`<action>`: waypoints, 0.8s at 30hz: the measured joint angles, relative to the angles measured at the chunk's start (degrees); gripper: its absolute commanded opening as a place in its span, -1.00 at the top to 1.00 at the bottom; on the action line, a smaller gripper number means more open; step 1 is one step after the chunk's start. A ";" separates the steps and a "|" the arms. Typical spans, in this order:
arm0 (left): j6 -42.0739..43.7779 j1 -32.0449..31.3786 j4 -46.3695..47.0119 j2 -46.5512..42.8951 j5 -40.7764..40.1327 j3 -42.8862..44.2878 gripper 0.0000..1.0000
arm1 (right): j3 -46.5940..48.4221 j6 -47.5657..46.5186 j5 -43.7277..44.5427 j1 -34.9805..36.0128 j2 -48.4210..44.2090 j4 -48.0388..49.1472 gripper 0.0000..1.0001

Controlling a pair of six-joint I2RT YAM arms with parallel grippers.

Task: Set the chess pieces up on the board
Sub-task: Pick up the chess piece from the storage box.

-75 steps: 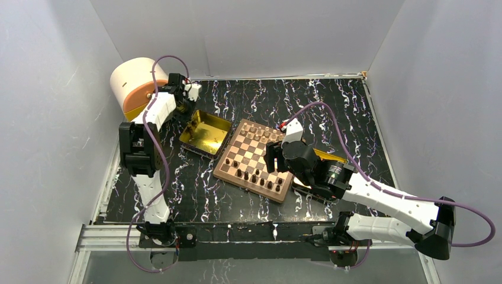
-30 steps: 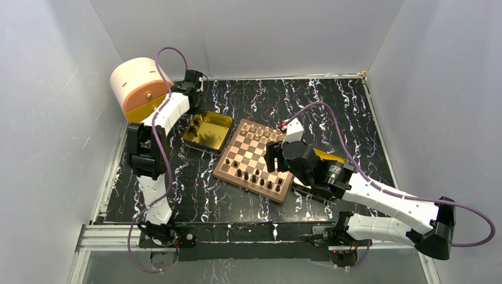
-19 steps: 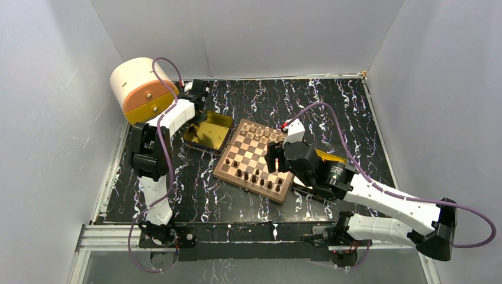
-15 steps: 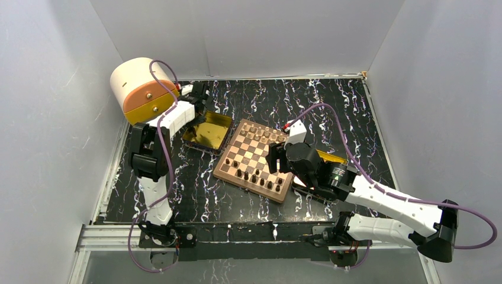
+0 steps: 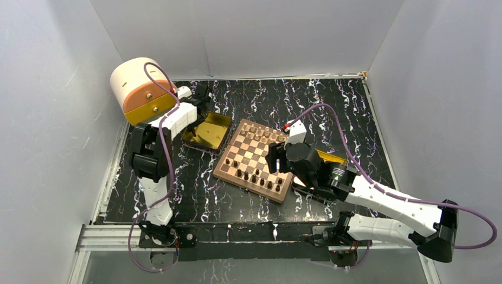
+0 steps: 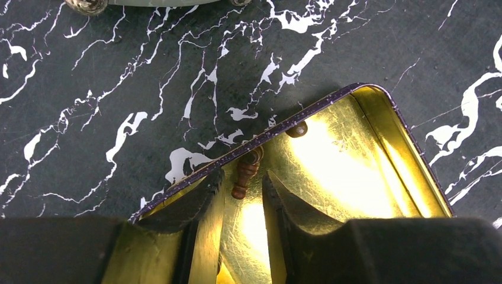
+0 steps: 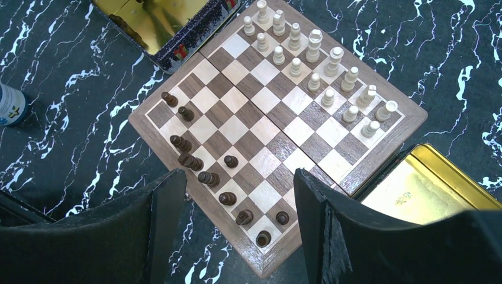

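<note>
The board (image 5: 244, 155) lies mid-table, and the right wrist view shows it too (image 7: 269, 133). Light tan pieces (image 7: 308, 53) fill its far end. Several dark pieces (image 7: 195, 163) stand along its near edge. My left gripper (image 5: 203, 115) is open inside the gold tray (image 6: 355, 171), low over its floor (image 6: 241, 177). A dark brown piece (image 6: 245, 171) lies against the tray wall just ahead of the fingertips, not gripped. A second small dark piece (image 6: 296, 129) sits by the same wall. My right gripper (image 5: 275, 161) hovers open and empty above the dark pieces (image 7: 238, 174).
A round cream and orange container (image 5: 139, 86) stands at the back left beside the left arm. The left gold tray (image 5: 216, 127) touches the board's left corner. A second gold tray (image 5: 328, 157) lies at the board's right, under the right arm. White walls enclose the table.
My left arm has turned its wrist and kept its gripper at the left gold tray. My right arm has hardly moved.
</note>
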 measured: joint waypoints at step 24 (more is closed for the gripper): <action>-12.74 -0.98 -0.92 3.76 -5.46 0.02 0.47 | -1.79 -0.35 0.52 0.00 -2.03 1.05 -0.52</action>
